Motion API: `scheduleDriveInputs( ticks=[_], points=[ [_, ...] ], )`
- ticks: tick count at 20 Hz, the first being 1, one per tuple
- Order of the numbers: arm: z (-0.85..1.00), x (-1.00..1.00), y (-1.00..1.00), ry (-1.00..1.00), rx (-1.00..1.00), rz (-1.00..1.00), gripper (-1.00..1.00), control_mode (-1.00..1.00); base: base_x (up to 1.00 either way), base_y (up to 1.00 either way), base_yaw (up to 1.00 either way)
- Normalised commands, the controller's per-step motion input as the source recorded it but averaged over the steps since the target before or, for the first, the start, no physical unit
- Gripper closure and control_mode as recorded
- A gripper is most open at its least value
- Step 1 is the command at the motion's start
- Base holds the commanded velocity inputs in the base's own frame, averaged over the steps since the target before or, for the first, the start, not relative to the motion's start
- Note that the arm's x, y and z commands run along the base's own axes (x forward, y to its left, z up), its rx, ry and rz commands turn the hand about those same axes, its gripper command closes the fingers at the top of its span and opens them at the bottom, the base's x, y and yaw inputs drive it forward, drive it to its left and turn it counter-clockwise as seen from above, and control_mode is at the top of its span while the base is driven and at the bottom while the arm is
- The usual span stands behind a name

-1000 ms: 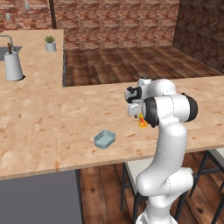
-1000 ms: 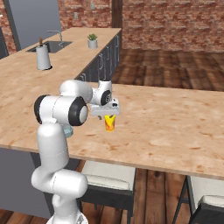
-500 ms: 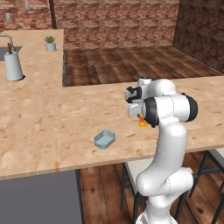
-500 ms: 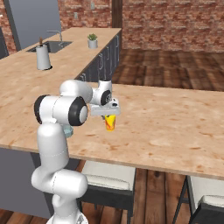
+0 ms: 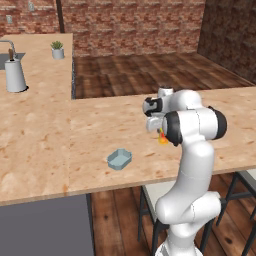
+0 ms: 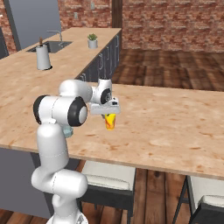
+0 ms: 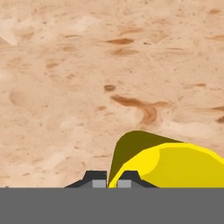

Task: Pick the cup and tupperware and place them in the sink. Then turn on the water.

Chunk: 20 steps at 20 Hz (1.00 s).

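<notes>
The yellow cup (image 6: 110,121) with its red-orange band is held in the gripper just above the wood-look counter; past the arm, part of the cup (image 5: 162,137) shows. My gripper (image 7: 110,180) is shut on the cup (image 7: 175,162), its two dark tips pinching the wall at the rim. The pale blue-grey tupperware (image 5: 119,159) lies on the counter to the left of the arm, apart from the gripper (image 5: 159,131). The dark sink (image 6: 52,46) with its metal faucet (image 6: 56,34) sits far off at the back left. No water runs from the spout.
A tall grey-white cylinder (image 5: 15,75) stands by the sink, and a small potted plant (image 5: 58,50) sits further back. Stools (image 6: 107,175) stand under the counter's near edge. A brick wall closes the far side of the room.
The tupperware holds the same place in both base views, but the arm and the cup have risen slightly. The gripper has closed on the cup and begun to lift it between the earlier frames and now.
</notes>
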Motion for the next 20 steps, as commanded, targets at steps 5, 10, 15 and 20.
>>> scheduleDriveInputs(
  ticks=[5,10,15,20],
  points=[
    [0.34,0.00,0.00,0.00,0.00,0.00,1.00,-1.00,0.00,0.00,0.00],
    [0.30,-0.09,-0.05,-0.01,0.00,0.00,1.00,-1.00,0.00,0.00,0.00],
    [0.36,-0.20,-0.09,-0.03,0.00,0.00,1.00,-1.00,0.00,0.00,0.00],
    [0.35,-0.12,-0.04,0.00,0.00,0.00,1.00,-1.00,0.00,0.00,0.00]
  ],
)
